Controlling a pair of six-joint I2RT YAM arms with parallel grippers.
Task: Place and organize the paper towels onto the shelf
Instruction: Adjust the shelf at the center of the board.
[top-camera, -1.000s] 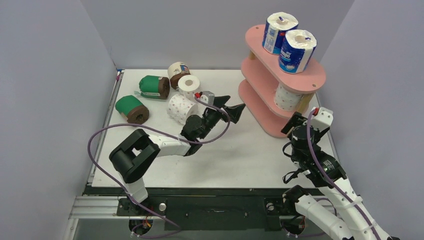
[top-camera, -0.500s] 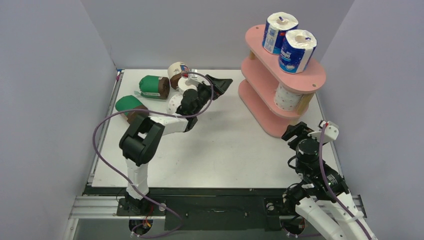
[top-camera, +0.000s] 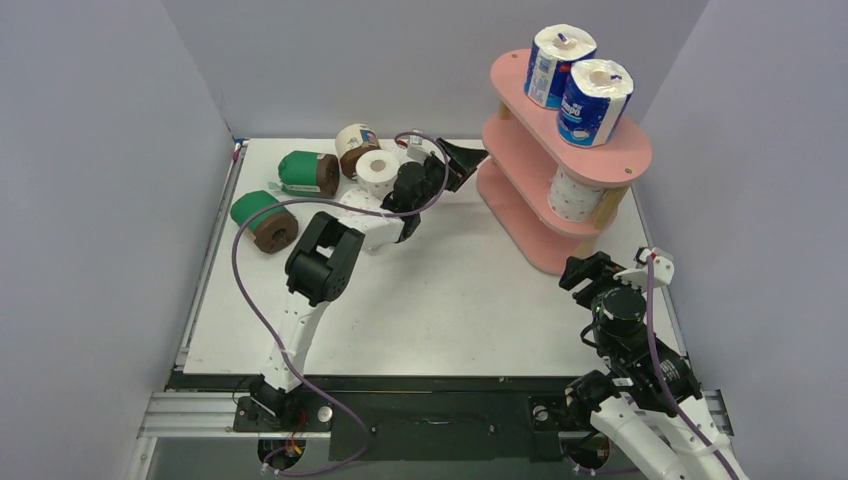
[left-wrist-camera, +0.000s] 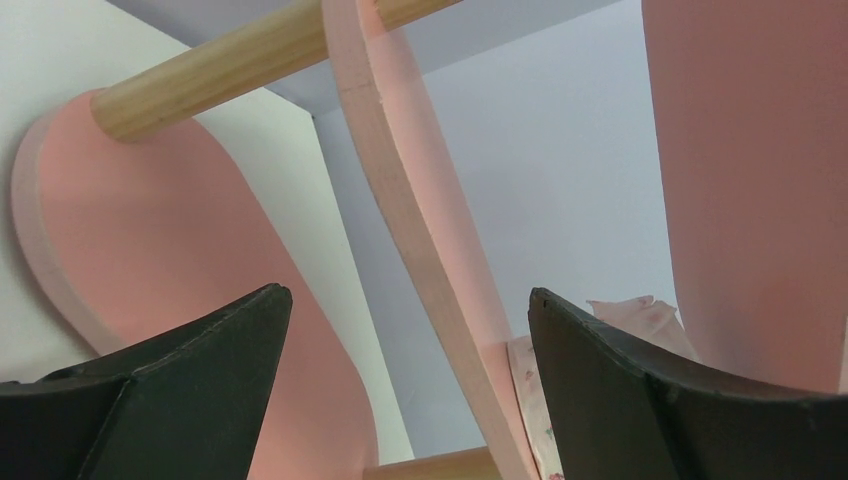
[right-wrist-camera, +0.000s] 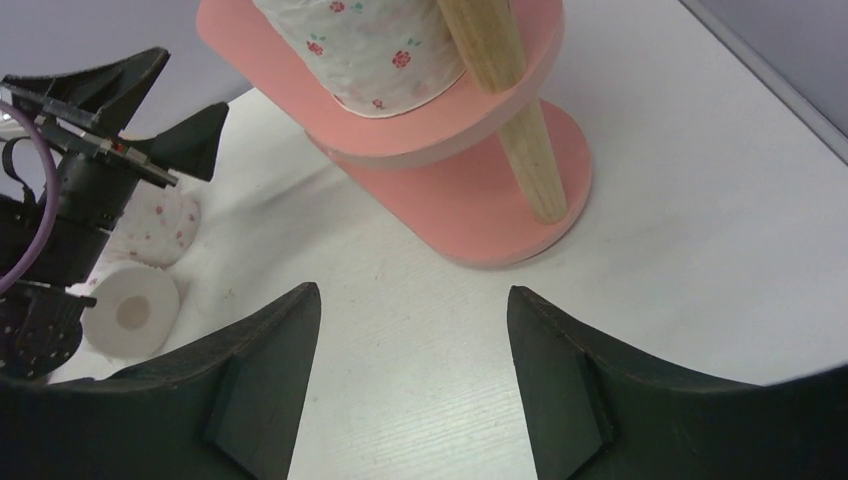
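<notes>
Green-wrapped brown paper roll (top-camera: 262, 220) far left on the white table (top-camera: 470, 300), second green-wrapped roll (top-camera: 308, 173) just behind it, then cream-wrapped brown roll (top-camera: 355, 146) and white pink-dotted roll (top-camera: 377, 170) — all loose, not yet shelved. Another dotted roll (top-camera: 355, 207) mostly hidden under the left arm. Left gripper (top-camera: 458, 162) spread wide, empty, near the far end of the pink three-tier shelf (top-camera: 625, 155). Blue-white printed roll (top-camera: 558, 62) and second blue-white roll (top-camera: 595, 100) on the top board, third dotted roll (top-camera: 574, 195) on the middle one — three of eight placed, five to go. Bottom board partly hidden, seemingly bare. Right gripper (top-camera: 588, 268) parted, holding nothing, by the shelf's near end.
</notes>
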